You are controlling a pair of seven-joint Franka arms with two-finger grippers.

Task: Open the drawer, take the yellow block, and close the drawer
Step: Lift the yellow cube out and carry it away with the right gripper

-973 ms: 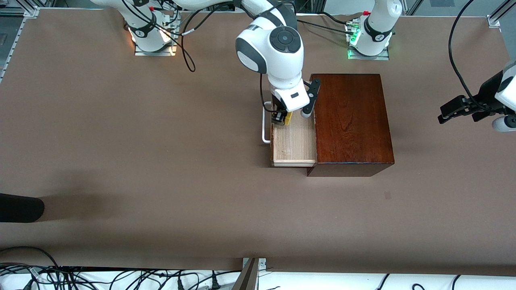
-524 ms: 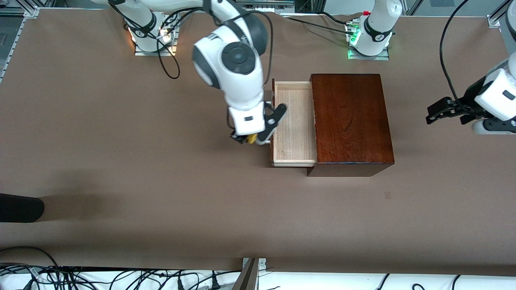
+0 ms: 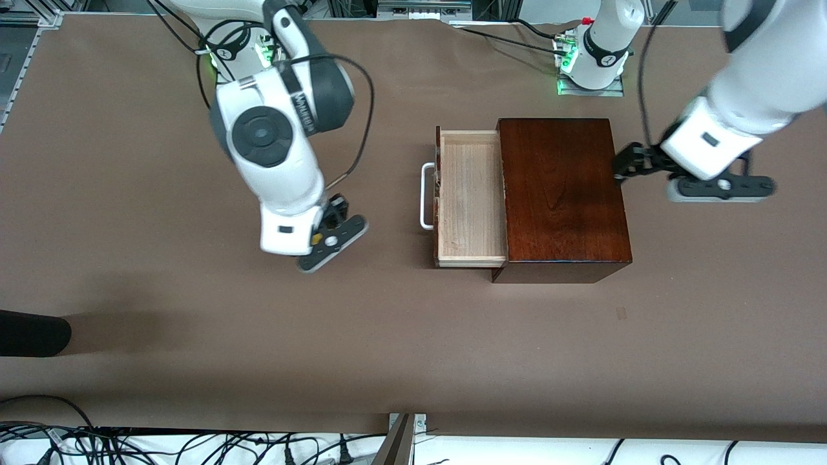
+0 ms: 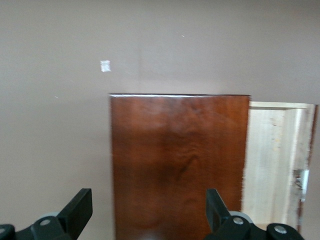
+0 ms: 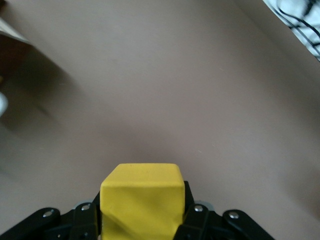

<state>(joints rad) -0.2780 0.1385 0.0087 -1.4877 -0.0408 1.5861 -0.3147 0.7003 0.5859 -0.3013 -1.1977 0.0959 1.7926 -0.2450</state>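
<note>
One cube out! Small bright yellow block point(image 5: 141, 197) lifted clear of the pale wooden drawer point(image 3: 470, 197), now pinched tight in the right gripper point(image 5: 142, 215) over bare table toward the right arm's end. Drawer left pulled out, empty, awaiting closing. Left gripper point(image 4: 147, 210) swung in over the glossy mahogany box point(image 3: 562, 194), jaws spread wide. From the front, block mostly hidden under the wrist.

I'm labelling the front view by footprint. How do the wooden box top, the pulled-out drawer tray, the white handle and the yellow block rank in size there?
1. Wooden box top
2. Drawer tray
3. White handle
4. Yellow block, only a sliver showing in the right gripper, so its rank is unsure
</note>
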